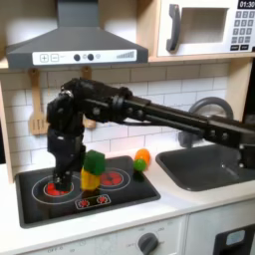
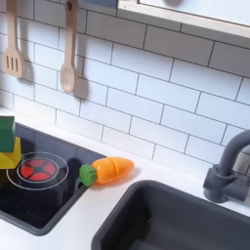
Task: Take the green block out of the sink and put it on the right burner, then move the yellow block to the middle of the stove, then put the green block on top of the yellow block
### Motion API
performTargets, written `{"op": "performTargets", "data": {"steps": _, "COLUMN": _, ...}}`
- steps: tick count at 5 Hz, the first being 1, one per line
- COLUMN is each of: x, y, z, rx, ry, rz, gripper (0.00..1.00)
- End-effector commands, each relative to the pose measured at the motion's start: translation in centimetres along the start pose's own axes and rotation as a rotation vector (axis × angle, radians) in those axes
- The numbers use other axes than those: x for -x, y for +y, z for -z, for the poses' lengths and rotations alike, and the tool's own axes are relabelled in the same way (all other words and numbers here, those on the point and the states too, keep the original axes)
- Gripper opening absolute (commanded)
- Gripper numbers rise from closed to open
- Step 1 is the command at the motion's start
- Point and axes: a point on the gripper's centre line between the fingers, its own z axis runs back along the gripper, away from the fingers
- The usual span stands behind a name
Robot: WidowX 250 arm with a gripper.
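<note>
Reaching in from the first exterior view's right, the black arm (image 1: pixel 169 112) runs level above the sink (image 1: pixel 204 167), bends at a bulky joint near the tiled wall and drops straight down over the stove (image 1: pixel 55 204). Its gripper (image 1: pixel 63 179) points downward over the burner on the first exterior view's left, just beside the stacked blocks; whether its tip touches the cooktop cannot be made out, and the dark fingers blur together, so I cannot tell if they are spread or pressed together. Nothing is seen held in it. The green block (image 1: pixel 95 162) sits on top of the yellow block (image 1: pixel 90 180) near the middle of the stove, between the two red rings, the stack upright and apart from the gripper. In the second exterior view the same stack shows at the left edge, green block (image 2: pixel 6 134) over yellow block (image 2: pixel 9 157), beside a red burner (image 2: pixel 37 170). A round orange-and-green toy (image 1: pixel 142 158) rests on the white desk (image 1: pixel 149 204) between stove and sink; in the second exterior view it appears as a toy carrot (image 2: pixel 106 171) lying on its side. Two wooden utensils (image 2: pixel 66 59) hang on the tiles.
</note>
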Motion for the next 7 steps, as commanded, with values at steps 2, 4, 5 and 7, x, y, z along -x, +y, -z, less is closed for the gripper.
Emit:
{"op": "performTargets", "data": {"steps": 2, "x": 4.9, "y": -0.2, "z": 0.2, "rx": 0.012, "ry": 0.021, "rz": 0.102, "gripper": 1.0}}
{"op": "performTargets", "data": {"steps": 4, "x": 8.0, "y": -3.7, "z": 0.5, "rx": 0.038, "ry": 0.015, "rz": 0.204, "gripper": 1.0}}
{"op": "performTargets", "data": {"steps": 5, "x": 9.4, "y": -5.7, "z": 0.6, "rx": 0.032, "ry": 0.009, "rz": 0.251, "gripper": 1.0}}
{"op": "performTargets", "data": {"steps": 7, "x": 10.9, "y": -9.1, "z": 2.0, "rx": 0.0, "ry": 0.01, "rz": 0.301, "gripper": 1.0}}
